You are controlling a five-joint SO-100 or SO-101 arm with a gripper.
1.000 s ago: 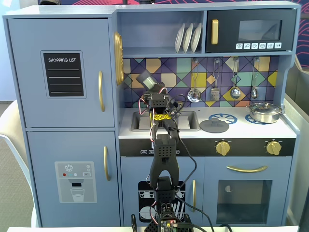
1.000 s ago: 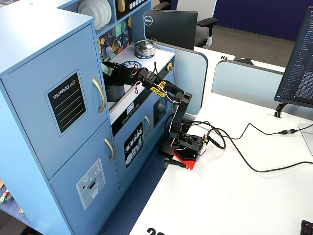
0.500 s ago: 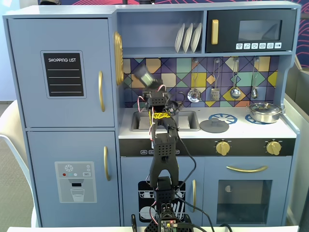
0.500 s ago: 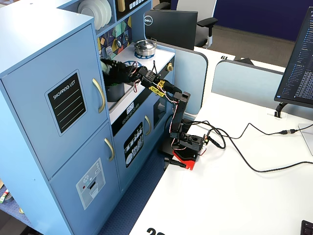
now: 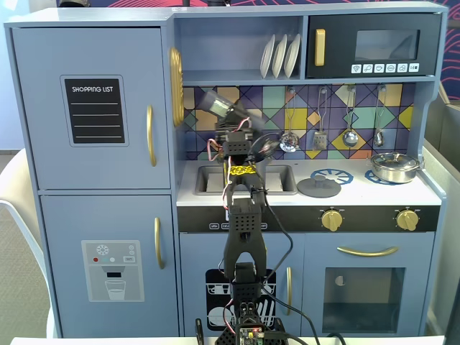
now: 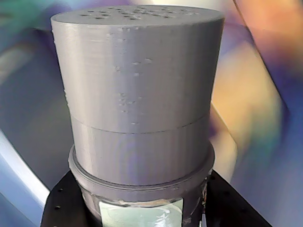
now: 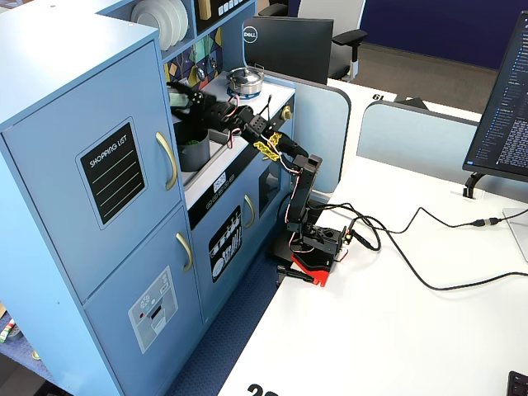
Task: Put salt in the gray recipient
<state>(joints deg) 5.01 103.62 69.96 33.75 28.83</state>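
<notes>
**Item 1. Gripper** (image 5: 221,113). Seen from the front fixed view raised above the sink of the toy kitchen, at the end of the black arm (image 5: 243,237). Pinching the salt: in the wrist view the two black jaws sit against either side of the shaker's base.

**Item 2. Salt** (image 5: 215,105). Gray cylinder, held in the air in front of the tiled backsplash (image 5: 359,100), tilted with its base toward the upper left of the front fixed view. In the wrist view the salt (image 6: 137,90) fills the picture; perforated top uppermost, a strip of light green label just visible at the bottom edge.

**Item 3. Gray recipient** (image 7: 195,152). Visible only in the side fixed view, standing in the sink area below the gripper (image 7: 183,97). In the front view it is hidden behind the arm.

**Item 4. Other contents.** Flat gray lid (image 5: 319,187) on the counter beside the sink; steel pan (image 5: 394,167) at far right on the burner. Both well apart from the gripper.

**Change noted.** Against the pictures of a second ago, the shaker is higher and leans further over, and in the side view the arm has lifted clear of the recipient, which was then largely covered by it.

**Bearing on task.** Judged as mid-shake or on the upstroke of one: the salt is held over the sink area, the pouring step in hand rather than finished. Whether the top points into the recipient cannot be told.
</notes>
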